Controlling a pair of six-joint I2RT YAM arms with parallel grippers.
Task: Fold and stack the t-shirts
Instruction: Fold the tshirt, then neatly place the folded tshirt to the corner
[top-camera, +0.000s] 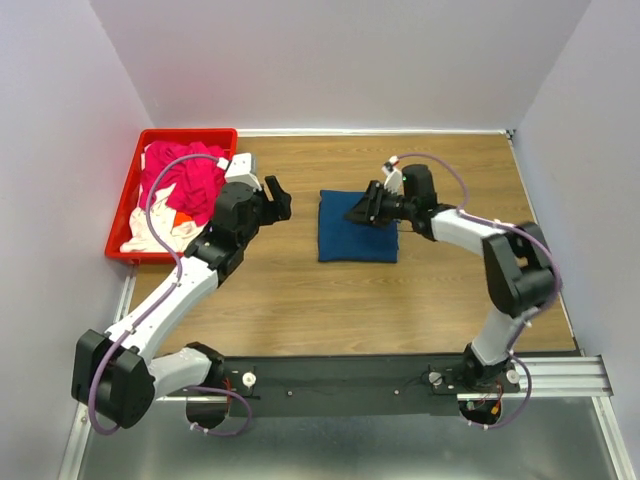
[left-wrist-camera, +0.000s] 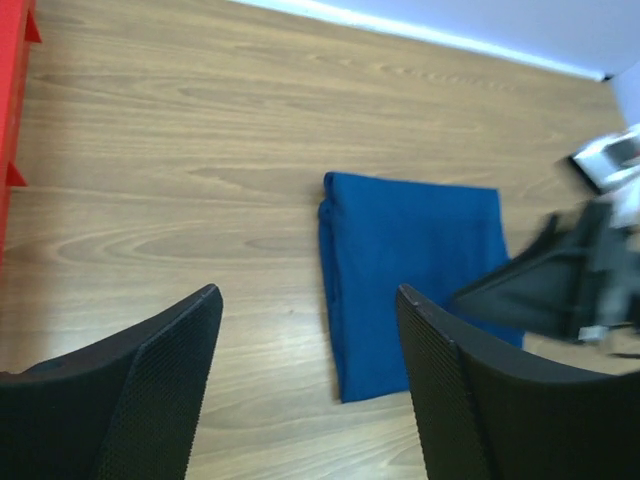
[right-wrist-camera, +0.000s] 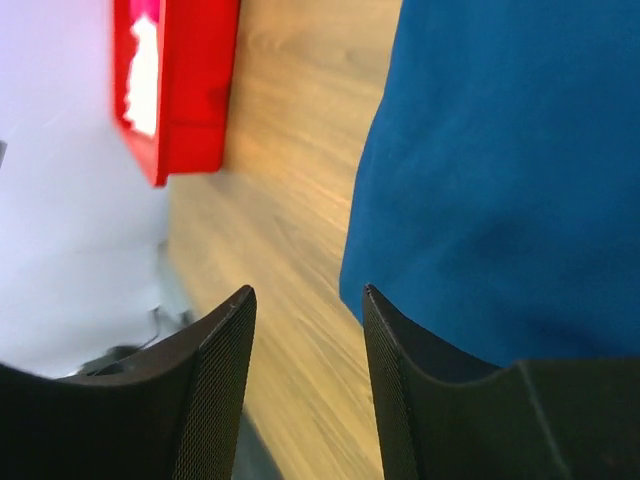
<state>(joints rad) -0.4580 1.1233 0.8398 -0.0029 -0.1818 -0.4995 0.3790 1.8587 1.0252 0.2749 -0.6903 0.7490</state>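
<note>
A folded navy blue t-shirt (top-camera: 355, 235) lies flat in the middle of the wooden table; it also shows in the left wrist view (left-wrist-camera: 415, 270) and the right wrist view (right-wrist-camera: 500, 180). A magenta-pink t-shirt (top-camera: 185, 180) and a white one (top-camera: 150, 235) lie bunched in the red crate. My right gripper (top-camera: 360, 212) is open and empty, low over the navy shirt's middle. My left gripper (top-camera: 278, 200) is open and empty, above bare table between the crate and the navy shirt. An orange cloth is partly in view in the crate.
The red plastic crate (top-camera: 125, 195) stands at the table's back left, against the left wall; its edge shows in the left wrist view (left-wrist-camera: 12, 110) and it shows in the right wrist view (right-wrist-camera: 190, 90). White walls close the back and both sides.
</note>
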